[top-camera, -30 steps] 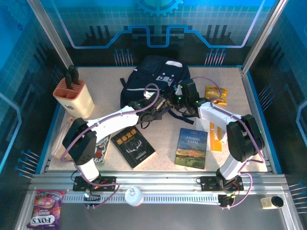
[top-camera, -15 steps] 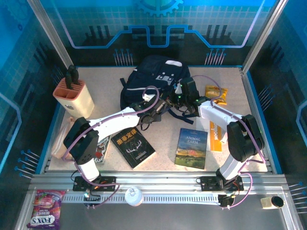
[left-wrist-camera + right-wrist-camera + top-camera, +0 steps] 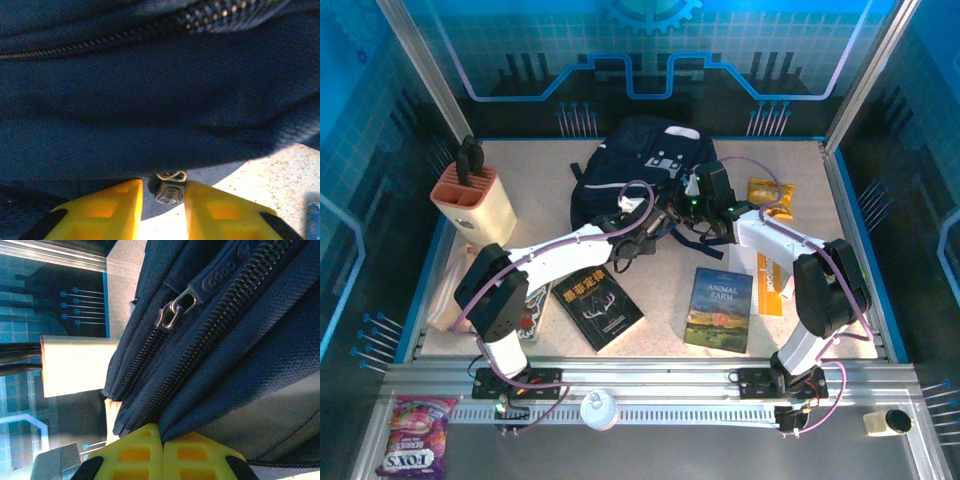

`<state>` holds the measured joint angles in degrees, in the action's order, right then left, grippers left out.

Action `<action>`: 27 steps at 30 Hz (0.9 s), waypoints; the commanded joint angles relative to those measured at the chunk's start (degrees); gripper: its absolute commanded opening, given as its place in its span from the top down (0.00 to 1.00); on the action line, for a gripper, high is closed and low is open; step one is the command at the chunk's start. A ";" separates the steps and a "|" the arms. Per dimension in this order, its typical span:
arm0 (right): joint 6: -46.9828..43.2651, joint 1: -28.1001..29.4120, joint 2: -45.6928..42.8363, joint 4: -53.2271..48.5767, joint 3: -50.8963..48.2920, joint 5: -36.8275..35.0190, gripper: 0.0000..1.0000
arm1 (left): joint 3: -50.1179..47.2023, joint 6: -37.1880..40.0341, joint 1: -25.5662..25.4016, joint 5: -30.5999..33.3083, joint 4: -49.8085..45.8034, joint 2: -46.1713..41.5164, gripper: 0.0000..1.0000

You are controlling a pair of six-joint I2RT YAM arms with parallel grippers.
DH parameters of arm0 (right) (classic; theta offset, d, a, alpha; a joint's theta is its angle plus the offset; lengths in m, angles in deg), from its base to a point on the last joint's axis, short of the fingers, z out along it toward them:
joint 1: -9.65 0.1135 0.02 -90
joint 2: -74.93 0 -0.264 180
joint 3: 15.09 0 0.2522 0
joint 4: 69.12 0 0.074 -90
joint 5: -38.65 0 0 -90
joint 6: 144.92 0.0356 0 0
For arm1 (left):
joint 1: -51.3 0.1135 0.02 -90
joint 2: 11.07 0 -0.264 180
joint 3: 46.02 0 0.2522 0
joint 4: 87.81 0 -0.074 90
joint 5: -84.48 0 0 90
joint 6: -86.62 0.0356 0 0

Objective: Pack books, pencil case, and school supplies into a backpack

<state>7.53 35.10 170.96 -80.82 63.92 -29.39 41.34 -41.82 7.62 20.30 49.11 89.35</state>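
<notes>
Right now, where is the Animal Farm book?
In the top view, the Animal Farm book lies right of centre, between the black book and orange-and-white pack.

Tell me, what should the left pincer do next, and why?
Probably close the left pincer on the zipper pull: it sits between the fingers, not yet pinched, while the right pincer is shut on the backpack.

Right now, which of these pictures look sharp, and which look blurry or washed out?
Top view: evenly lit and sharp, with the Animal Farm book title readable. Left wrist: the backpack fabric is soft and blurred up close, and the table corner is bright but its speckles show clearly. Right wrist: the zipper teeth are crisp, but the knife block is blown out to a pale glare.
</notes>
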 commanded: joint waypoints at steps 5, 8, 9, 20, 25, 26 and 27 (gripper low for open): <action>-2.20 -0.18 -1.10 1.57 2.69 0.76 0.97 | 0.13 0.33 0.09 2.37 -2.85 -1.03 0.79; -2.44 -0.34 -1.19 1.26 2.42 0.49 0.97 | -1.49 -0.90 0.62 0.63 -2.54 -3.38 0.79; -2.43 -0.37 -1.13 1.29 2.34 0.46 0.97 | -2.29 -1.32 1.00 0.10 -2.26 -4.16 0.79; -2.26 -0.31 -0.71 1.82 2.03 0.75 0.97 | -5.37 -2.20 3.60 -4.35 0.25 -5.64 0.72; -2.16 -0.23 -0.58 2.13 1.90 0.81 0.97 | -4.27 -0.38 3.60 -3.30 -0.36 -4.63 0.74; -2.12 -0.25 -0.58 2.12 1.89 0.86 0.97 | -4.11 -0.08 3.55 -2.93 -0.60 -4.62 0.76; -2.16 -0.28 -0.50 2.19 1.89 0.89 0.97 | -3.92 0.45 3.63 -2.56 -0.74 -4.57 0.78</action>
<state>6.46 35.10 170.96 -81.65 63.92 -29.68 36.91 -43.37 10.55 16.13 49.83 84.55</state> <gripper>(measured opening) 0.050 0.231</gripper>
